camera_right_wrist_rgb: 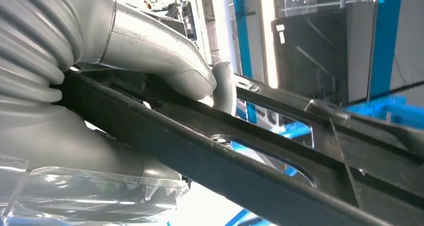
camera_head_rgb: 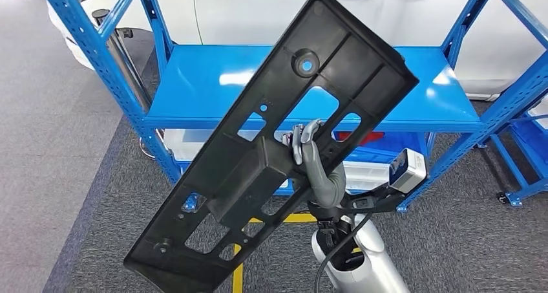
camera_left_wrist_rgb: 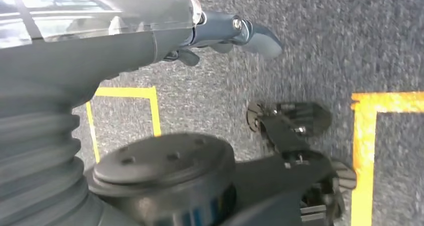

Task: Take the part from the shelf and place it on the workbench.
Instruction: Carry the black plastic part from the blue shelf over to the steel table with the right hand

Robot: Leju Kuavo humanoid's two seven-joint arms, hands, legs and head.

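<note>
A long black plastic part [camera_head_rgb: 271, 151] with several cut-outs hangs slanted in front of the blue shelf [camera_head_rgb: 207, 79], its upper end toward the back right and its lower end near the bottom left. My right hand [camera_head_rgb: 310, 157] grips it near the middle, fingers hooked through a cut-out. The right wrist view shows that hand [camera_right_wrist_rgb: 165, 66] wrapped over the part's edge [camera_right_wrist_rgb: 260, 176]. In the left wrist view my left hand [camera_left_wrist_rgb: 220, 29] hangs above the grey carpet with its thumb stretched out and nothing in it.
The shelf's top board is bare; white bins [camera_head_rgb: 187, 141] and a red item [camera_head_rgb: 362, 138] sit on the level below. A white car [camera_head_rgb: 271, 8] stands behind it, and another blue rack [camera_head_rgb: 530, 131] at the right. Yellow tape [camera_left_wrist_rgb: 362, 151] marks the carpet.
</note>
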